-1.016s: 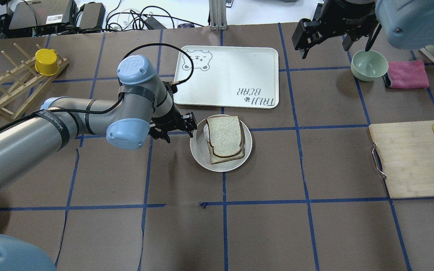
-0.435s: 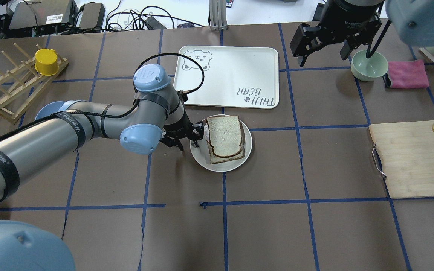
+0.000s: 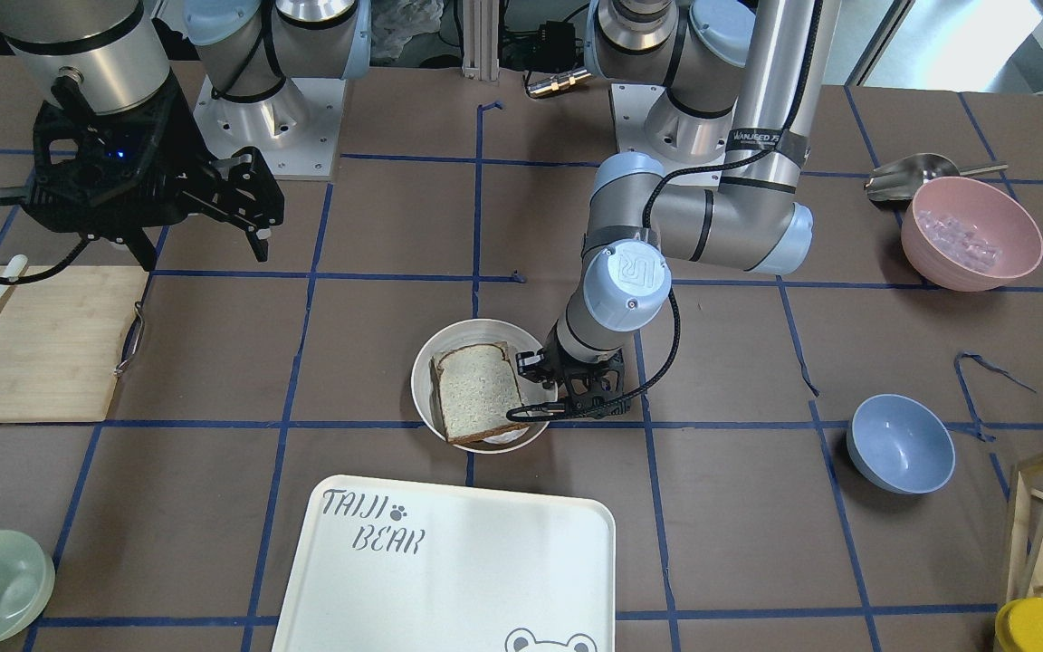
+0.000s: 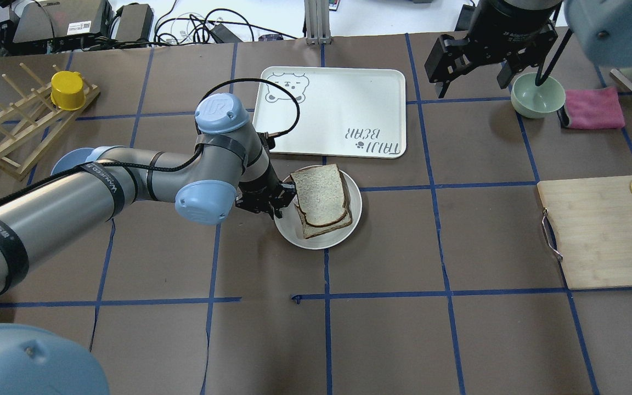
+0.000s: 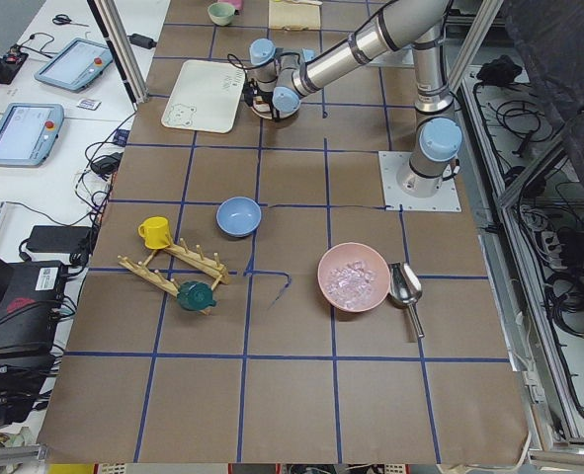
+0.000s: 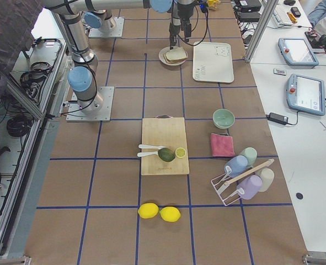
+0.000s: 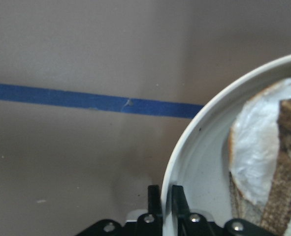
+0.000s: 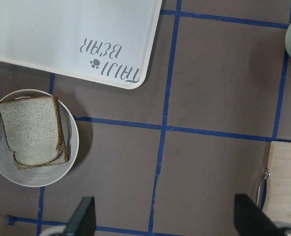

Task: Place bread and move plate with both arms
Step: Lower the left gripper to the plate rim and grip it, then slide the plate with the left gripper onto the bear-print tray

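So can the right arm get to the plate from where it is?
Probably yes: the right gripper is open and raised, the plate has free rim on that side, and the left gripper holds only the opposite rim.

We identify the left arm by its silver-grey tubes and light-blue joint caps; one cap bears a grey "UR" mark. Around the tubes, black bands carry white "WANJEED" lettering. A black cable arches over the wrist. The left gripper is black, with small silver screws. The right arm has the same finish; the right gripper is black, with a blue light on its body.
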You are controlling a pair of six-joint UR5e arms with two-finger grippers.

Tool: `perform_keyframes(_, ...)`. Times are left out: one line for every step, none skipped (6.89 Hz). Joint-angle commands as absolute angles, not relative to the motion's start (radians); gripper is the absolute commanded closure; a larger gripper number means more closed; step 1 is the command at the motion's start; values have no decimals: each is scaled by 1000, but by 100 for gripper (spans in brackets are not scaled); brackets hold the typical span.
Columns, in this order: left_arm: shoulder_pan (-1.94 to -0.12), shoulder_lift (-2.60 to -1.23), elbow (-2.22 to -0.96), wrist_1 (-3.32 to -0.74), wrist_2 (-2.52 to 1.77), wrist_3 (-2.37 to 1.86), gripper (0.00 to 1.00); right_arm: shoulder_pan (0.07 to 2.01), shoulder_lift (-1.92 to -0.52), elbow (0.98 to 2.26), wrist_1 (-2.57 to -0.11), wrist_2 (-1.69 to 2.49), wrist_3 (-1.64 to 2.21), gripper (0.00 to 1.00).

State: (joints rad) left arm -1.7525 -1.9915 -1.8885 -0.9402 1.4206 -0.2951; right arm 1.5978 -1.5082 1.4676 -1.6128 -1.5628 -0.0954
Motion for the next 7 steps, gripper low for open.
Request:
perform_keyframes(-1744, -1982, -1864, -956, 1395, -263, 100, 1597, -1509, 1468, -1594, -1565, -89, 0)
perform_keyframes(-1727, -1982, -1806, -1056, 1391, -192, 100, 1597, -1509, 1467, -1594, -1563, -84, 0)
perform_keyframes(-1704, -1968, -1734, -1174, 1390, -151, 100, 1597, -1509, 1466, -1594, -1562, -84, 0)
perform_keyframes(-1688, -1965, -1679, -1248, 1390, -106, 100, 1597, -1509, 1466, -1595, -1562, -83, 0)
perform_keyframes(-1684, -1953, -1655, -1264, 1391, -92, 100, 1597, -1509, 1466, -1595, -1565, -83, 0)
perform_keyframes(-1678, -1941, -1641, -1259, 1394, -75, 100, 1598, -1509, 1466, -1595, -1565, -83, 0)
perform_keyframes(-1666, -1947, -1611, -1249, 1388, -19, 100, 1598, -1509, 1466, -1597, -1565, -83, 0)
